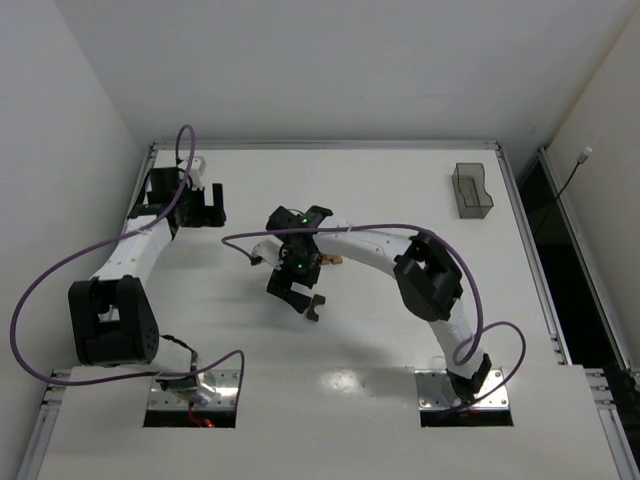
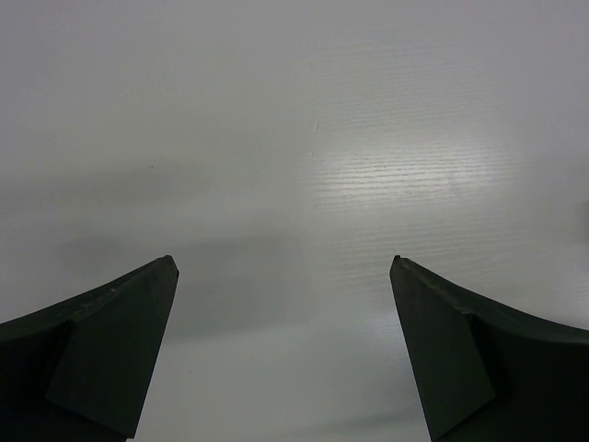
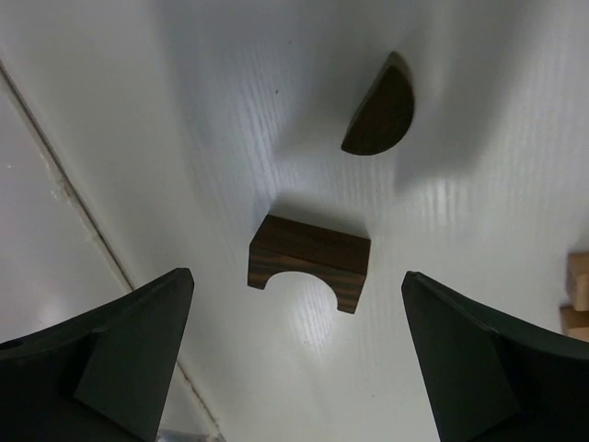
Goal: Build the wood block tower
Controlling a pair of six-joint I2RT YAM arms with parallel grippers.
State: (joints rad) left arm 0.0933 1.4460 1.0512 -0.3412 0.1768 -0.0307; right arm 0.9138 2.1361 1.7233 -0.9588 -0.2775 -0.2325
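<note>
I see my right claw [image 3: 296,273] spread wide and holding nothing; neither finger touches a block. Just ahead of it, in line with the gap between the fingers, the dark brown arch block [image 3: 308,253] rests on the white table [image 3: 230,110], its curved cut-out facing back toward the claw. Farther ahead and a little to the right lies a dark brown half-round piece [image 3: 382,110], apart from the arch. Off beyond the right finger, light tan blocks [image 3: 577,295] are cut off by the frame edge; I cannot tell how they are stacked. My left claw [image 2: 283,262] also stands fully apart, empty, over bare table.
</note>
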